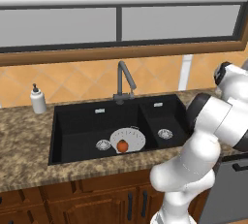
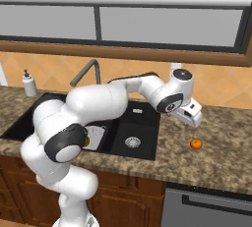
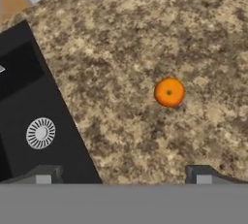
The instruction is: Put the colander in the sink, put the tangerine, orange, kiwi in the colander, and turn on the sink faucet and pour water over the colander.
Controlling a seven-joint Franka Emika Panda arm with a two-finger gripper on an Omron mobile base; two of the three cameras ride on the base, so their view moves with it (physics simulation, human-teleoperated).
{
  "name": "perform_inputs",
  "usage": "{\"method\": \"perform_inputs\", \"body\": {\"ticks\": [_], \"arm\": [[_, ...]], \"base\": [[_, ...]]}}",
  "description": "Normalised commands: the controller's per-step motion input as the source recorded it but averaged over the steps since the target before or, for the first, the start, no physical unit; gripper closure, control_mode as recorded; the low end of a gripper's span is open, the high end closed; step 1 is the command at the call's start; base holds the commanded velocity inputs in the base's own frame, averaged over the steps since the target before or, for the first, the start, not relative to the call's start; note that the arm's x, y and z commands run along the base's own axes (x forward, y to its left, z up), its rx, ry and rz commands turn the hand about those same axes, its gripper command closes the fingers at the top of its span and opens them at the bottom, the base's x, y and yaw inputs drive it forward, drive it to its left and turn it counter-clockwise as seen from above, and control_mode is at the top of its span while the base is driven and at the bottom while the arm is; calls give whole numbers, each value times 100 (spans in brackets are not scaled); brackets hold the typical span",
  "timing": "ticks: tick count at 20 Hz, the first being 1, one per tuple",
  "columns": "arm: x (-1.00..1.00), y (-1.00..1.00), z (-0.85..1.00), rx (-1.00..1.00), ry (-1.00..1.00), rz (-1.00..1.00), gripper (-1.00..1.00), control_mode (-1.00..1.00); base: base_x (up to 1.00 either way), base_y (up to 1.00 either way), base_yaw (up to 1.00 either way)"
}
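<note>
From the left base view I count one black sink (image 1: pixel 77 121) with two basins, one faucet (image 1: pixel 125 80) at its 12 o'clock edge, and one colander (image 1: pixel 128 139) lying in the wide basin. A single orange-coloured fruit (image 1: pixel 122 145) sits inside the colander toward 6 o'clock. One soap dispenser (image 1: pixel 38 99) stands on the counter (image 1: pixel 24 155) at the sink's 10 o'clock. The white arm blocks the counter at 3 o'clock.

From the right base view, the arm covers most of the wide basin. The gripper (image 2: pixel 196 117) hangs over the granite, with a second orange fruit (image 2: pixel 196 144) on the counter at its 6 o'clock.

In the hand view, that fruit lies alone on the granite, at about 1 o'clock between the widely parted fingertips (image 3: pixel 203 174); the claw is released, gripping nothing. The narrow basin's drain (image 3: pixel 40 133) shows at 9 o'clock. No writing is readable anywhere.
</note>
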Motion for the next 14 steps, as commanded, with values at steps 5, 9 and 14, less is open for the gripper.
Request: {"method": "perform_inputs", "body": {"ticks": [5,9,14], "arm": [[-1,-50,-45,0,1,0,-100,-100],[0,-33,-41,0,1,0,-100,-100],[10,-30,-53,0,0,0,-100,-100]], "base": [[0,0,0],[0,0,0],[0,0,0]]}}
